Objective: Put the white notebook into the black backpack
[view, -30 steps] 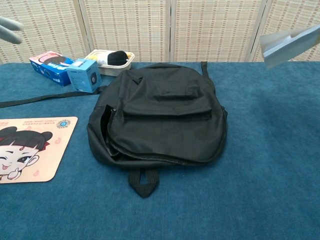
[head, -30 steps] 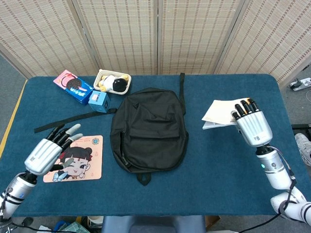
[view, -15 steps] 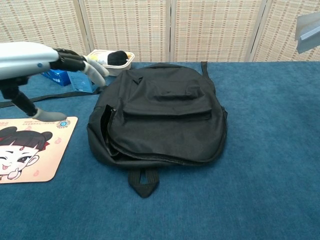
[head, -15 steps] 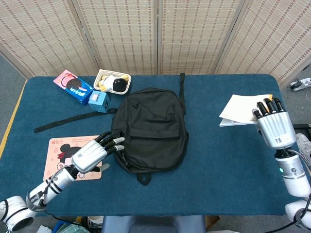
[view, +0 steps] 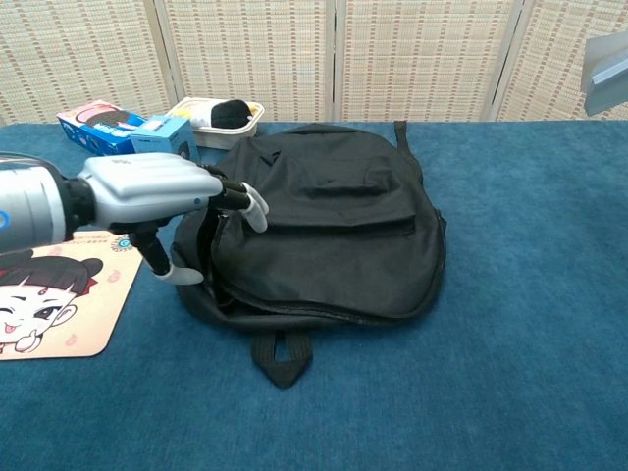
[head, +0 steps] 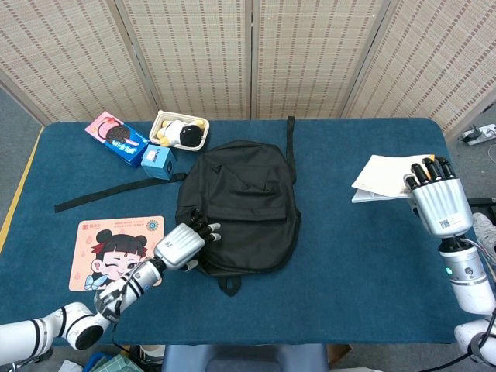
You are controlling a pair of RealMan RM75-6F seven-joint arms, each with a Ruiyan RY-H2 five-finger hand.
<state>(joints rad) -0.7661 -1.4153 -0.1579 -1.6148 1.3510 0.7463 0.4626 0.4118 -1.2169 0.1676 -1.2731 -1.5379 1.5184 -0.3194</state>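
The black backpack (head: pixel 237 201) lies flat mid-table, also seen as the backpack (view: pixel 324 231) in the chest view, with its zipper gap along the left side. My left hand (head: pixel 183 244) reaches the bag's lower left edge, its fingers apart and touching the fabric by the opening; the chest view shows this left hand (view: pixel 152 191) low over that edge. My right hand (head: pixel 438 201) holds the white notebook (head: pixel 384 175) up at the far right. Only a corner of the notebook (view: pixel 605 61) shows in the chest view.
A cartoon mouse pad (head: pixel 116 252) lies at the front left. At the back left stand a pink snack box (head: pixel 116 138), a small blue box (head: pixel 157 161) and a white tray (head: pixel 180 131) with a plush toy. A backpack strap (head: pixel 101 195) trails left.
My left hand has swept right from over the mouse pad to the backpack's left edge. My right hand with the notebook moved right and then held still.
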